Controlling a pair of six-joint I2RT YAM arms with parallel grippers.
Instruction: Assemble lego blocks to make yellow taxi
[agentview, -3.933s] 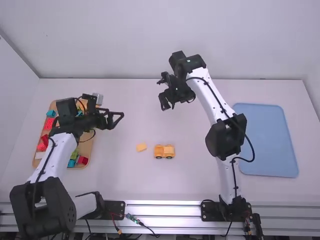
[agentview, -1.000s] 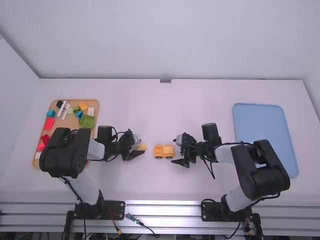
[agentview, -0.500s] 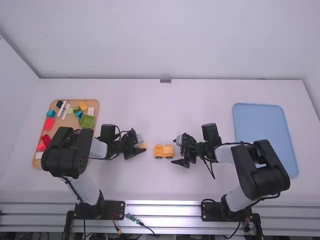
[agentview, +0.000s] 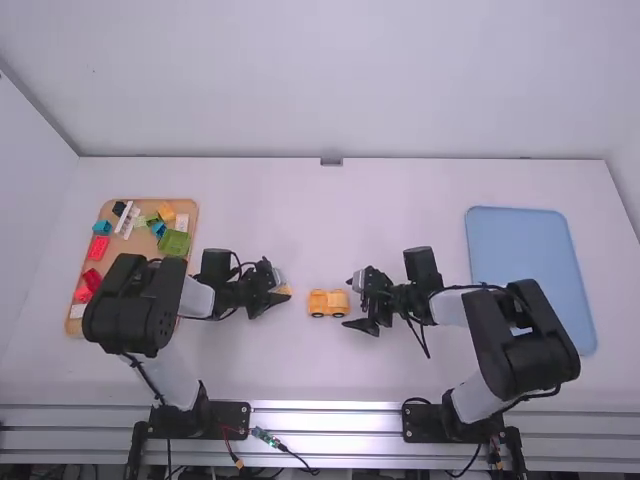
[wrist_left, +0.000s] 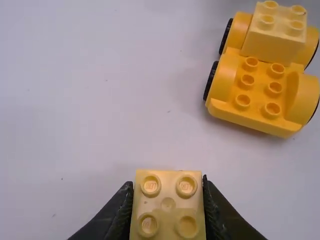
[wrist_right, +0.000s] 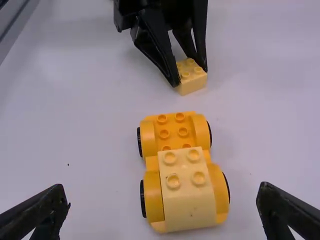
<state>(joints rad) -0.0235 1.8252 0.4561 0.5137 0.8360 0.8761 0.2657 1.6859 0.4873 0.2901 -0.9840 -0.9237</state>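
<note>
Pale-yellow studded plastic block (wrist_left: 168, 204) is clamped in left gripper (wrist_left: 167, 184). Orange-yellow wheeled plastic base (wrist_right: 202, 135), on white table (agentview: 300, 370) near spread right gripper (wrist_right: 164, 186), is unbraced; may be skidded by misaligned pressing.

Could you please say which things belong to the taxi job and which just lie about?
Job: yellow wheeled plastic base; cream studded block on it; square cream block in left gripper.

Likely idle: rectangular blue tray; brown tray of mixed blocks.
</note>
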